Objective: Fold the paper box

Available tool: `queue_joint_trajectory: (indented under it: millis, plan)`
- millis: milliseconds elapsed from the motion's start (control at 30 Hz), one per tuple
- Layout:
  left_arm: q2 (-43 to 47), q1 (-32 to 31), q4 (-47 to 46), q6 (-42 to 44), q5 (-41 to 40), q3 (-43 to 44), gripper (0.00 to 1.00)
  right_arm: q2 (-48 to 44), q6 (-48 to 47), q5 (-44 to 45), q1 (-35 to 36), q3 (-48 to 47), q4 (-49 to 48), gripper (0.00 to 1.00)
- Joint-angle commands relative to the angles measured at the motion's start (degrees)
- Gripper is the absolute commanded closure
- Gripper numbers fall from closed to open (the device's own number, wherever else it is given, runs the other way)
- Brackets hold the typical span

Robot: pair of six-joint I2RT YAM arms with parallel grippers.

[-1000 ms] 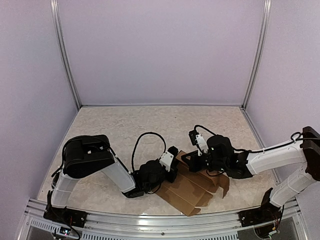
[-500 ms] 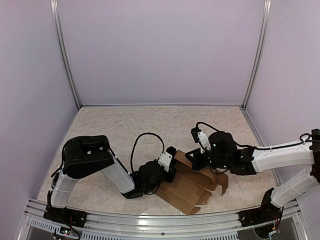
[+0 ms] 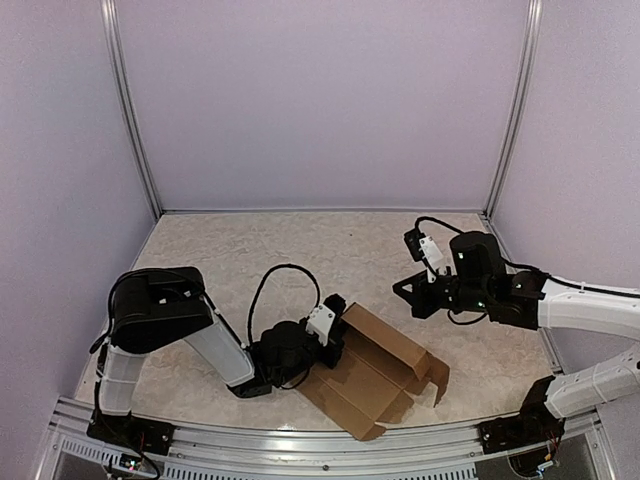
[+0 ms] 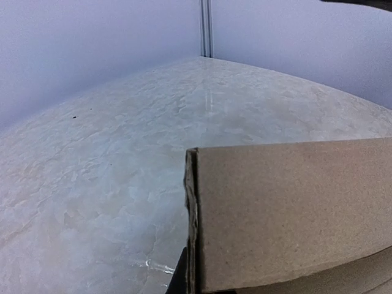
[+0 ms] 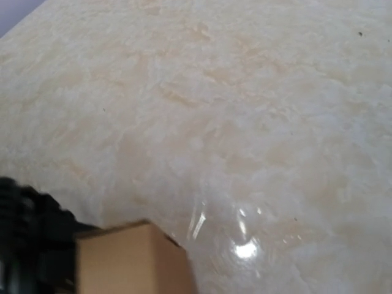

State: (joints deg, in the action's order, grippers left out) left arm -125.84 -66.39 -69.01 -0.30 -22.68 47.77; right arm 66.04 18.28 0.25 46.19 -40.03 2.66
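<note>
We see the paper box (image 3: pixel 372 372) lying partly unfolded on the table (image 3: pixel 240 250), near its front edge, between the arms. The left gripper (image 3: pixel 337 313) is pinched nearly closed on the box's raised left panel (the cardboard edge fills the lower right of that wrist view). The right gripper (image 3: pixel 409 297) hangs apart from the box, fully closed and holding nothing.

Overhead rear view of whole table (image 3: pixel 250 250), wrist views low, close, sharing paper box (image 4: pixel 294 214)
</note>
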Motion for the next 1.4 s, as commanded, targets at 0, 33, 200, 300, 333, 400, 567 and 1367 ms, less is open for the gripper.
queue_joint_trajectory:
  millis: [0,33,200,300,333,400,567,1367]
  plan:
    - [3.03,0.82,-3.64,0.57,8.03,-2.11,1.0,1.18,-2.96,-11.06,-4.61,0.13,3.79,1.0]
    - [3.2,0.9,-3.66,0.63,9.21,-2.29,1.0,1.92,-2.96,-12.76,-5.3,0.46,3.11,1.0]
    - [3.46,0.9,-4.06,-0.96,14.03,-2.31,1.0,7.04,-1.78,-19.66,-7.58,2.33,-2.3,1.0]
    - [3.11,0.91,-4.31,-1.24,14.93,-2.07,1.0,10.56,-0.63,-23.73,-7.61,2.41,-6.08,1.0]
    - [3.02,0.93,-4.43,-1.28,15.02,-2.11,1.0,11.57,-0.3,-24.21,-7.61,2.46,-7.26,1.0]
    - [2.97,0.94,-4.75,-1.24,15.33,-2.23,1.0,13.41,-0.01,-25.2,-7.69,2.54,-8.78,1.0]
    - [2.76,1.06,-5.34,-1.28,16.07,-2.31,1.0,17.33,1.83,-29.94,-7.7,2.85,-13.13,1.0]
    - [2.36,1.24,-6.82,-2.02,7.47,-2.67,1.0,26.39,8.82,-40.67,-5.07,2.72,-22.05,1.0]
